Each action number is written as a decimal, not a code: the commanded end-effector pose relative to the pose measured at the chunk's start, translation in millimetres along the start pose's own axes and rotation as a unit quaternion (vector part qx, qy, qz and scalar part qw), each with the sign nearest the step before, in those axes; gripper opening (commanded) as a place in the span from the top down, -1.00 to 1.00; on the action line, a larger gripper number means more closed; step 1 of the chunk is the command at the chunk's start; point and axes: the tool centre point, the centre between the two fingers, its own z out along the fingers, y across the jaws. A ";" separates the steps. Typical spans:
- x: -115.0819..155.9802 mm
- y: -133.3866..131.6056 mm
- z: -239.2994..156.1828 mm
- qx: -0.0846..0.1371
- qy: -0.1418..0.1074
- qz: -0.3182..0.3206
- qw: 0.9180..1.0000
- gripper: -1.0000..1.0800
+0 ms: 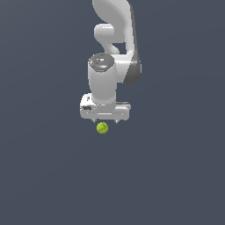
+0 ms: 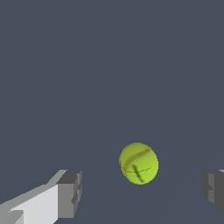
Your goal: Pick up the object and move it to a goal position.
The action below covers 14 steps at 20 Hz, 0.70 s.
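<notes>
Nearest the wrist camera we find the two fingers (image 2: 65, 194) of the gripper (image 2: 142, 192), each a white body ending in a grey pad, standing wide apart at opposite edges of that picture. We note nothing held between them: the jaws are spread far wider than the ball and grip nothing.

Beyond the pads lies the ball (image 2: 138, 163), yellow-green, with a thin darker curved seam running across its upper face and a short dark mark lower down. We see it in the gap between the fingers, clear of both pads and closer to neither by any margin we would vouch for. Being round, it has no long axis and points no way; only the seam gives it a bearing, arching across the face turned to the wrist camera.

Behind it we record only a plain dark grey-blue ground (no edge or marking shows on it).

From the exterior view we gain what the wrist view cannot give: the white arm (image 1: 110, 57) hangs downward, with the gripper (image 1: 105, 120) at its lower end and the ball (image 1: 102, 128) just below the fingertips, slightly toward the exterior view's left of the hand's middle. In this view the fingers show only as short stubs, and the seam is a thin brownish line slanting across the ball. Whether the ball rests on the ground we cannot tell from either picture.
</notes>
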 end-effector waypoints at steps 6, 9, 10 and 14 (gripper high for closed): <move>7.5 5.5 -13.3 -0.002 0.017 0.007 1.000 -0.92; 13.0 10.0 -23.6 -0.004 0.030 0.012 0.999 -0.92; 13.6 10.5 -24.8 -0.004 0.032 0.012 0.999 -0.92; 13.1 9.9 -24.0 -0.004 0.030 0.013 0.999 -0.92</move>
